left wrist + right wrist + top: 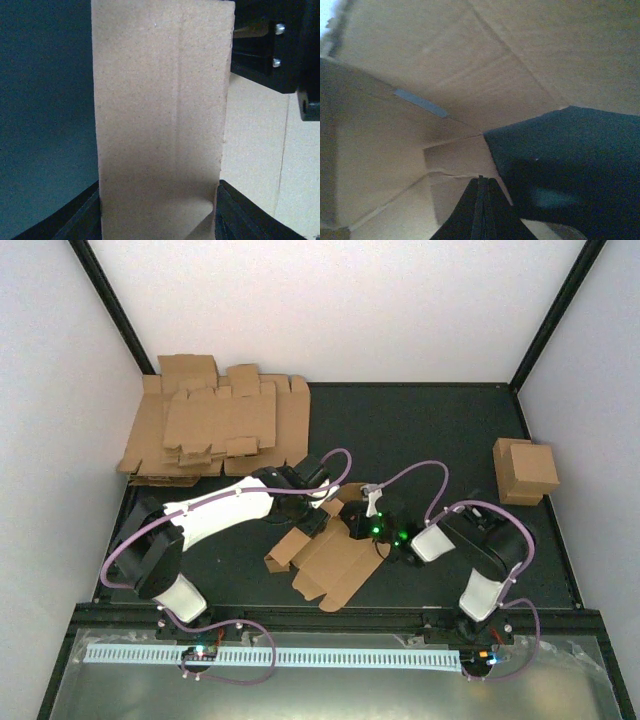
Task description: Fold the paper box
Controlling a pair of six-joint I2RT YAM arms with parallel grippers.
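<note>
Centre of the table, right between my two arms, is where the paper box sits. It is only partly formed: most of the sheet lies flat on the dark surface, with flaps and tabs spread toward the near edge and one panel raised at the far end.

On the left wrist camera, that raised panel stands upright and fills the frame. The left gripper is clamped across its width, and both black fingers touch the panel's side edges. More of the sheet lies flat behind it on the right.

On the right wrist camera, the right gripper has its jaws pressed together with nothing visible between them. Its tip rests against a creased corner inside the box, where a wall meets the floor. Cardboard rises on the left and overhead, and the dark table shows through on the right.

Off to the far left there is a pile of flat blanks, loosely stacked against the wall. Well apart on the right stands a finished box with its lid down, so I cannot see what is inside.
</note>
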